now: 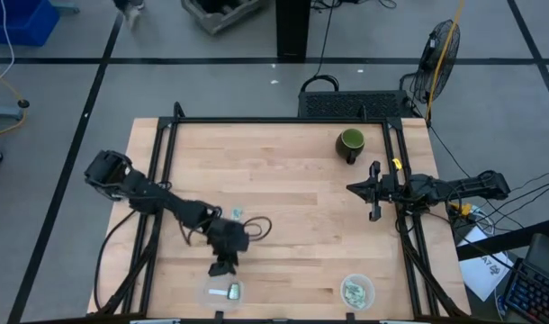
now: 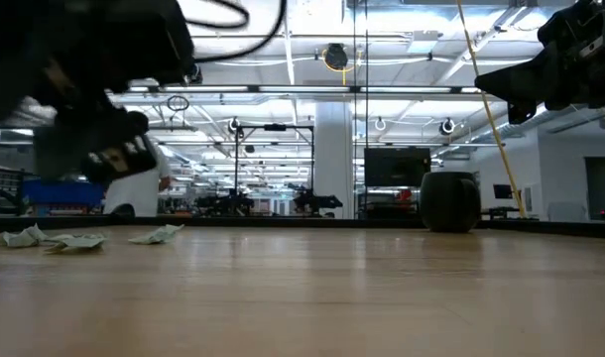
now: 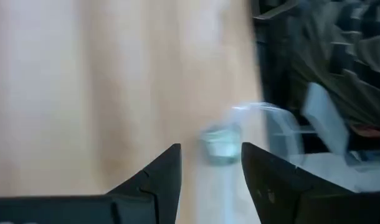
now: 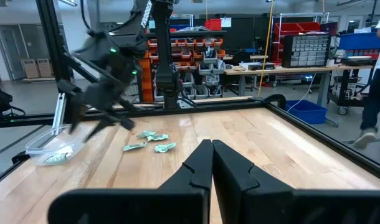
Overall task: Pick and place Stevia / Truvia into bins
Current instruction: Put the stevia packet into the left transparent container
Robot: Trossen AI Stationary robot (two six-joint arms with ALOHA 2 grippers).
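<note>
My left gripper point(image 1: 222, 268) point(image 3: 212, 146) hangs open near the table's near edge, just on the far side of the rounded-rectangular clear bin point(image 1: 222, 291) point(image 3: 271, 121). A pale sachet point(image 1: 224, 291) lies in that bin. In the left wrist view a blurred green sachet point(image 3: 220, 144) shows beyond the finger gap. The round bin point(image 1: 356, 290) holds sachets too. Loose sachets lie flat on the wood point(image 1: 238, 213) point(image 4: 146, 135) point(image 2: 74, 241). My right gripper point(image 1: 354, 188) point(image 4: 212, 144) waits shut above the table's right side.
A dark green mug point(image 1: 350, 142) point(image 2: 449, 201) stands near the far right corner, just beyond my right gripper. Black frame rails point(image 1: 162, 171) run along the table's left, right and far sides. Bare wood point(image 1: 292, 234) lies between the two arms.
</note>
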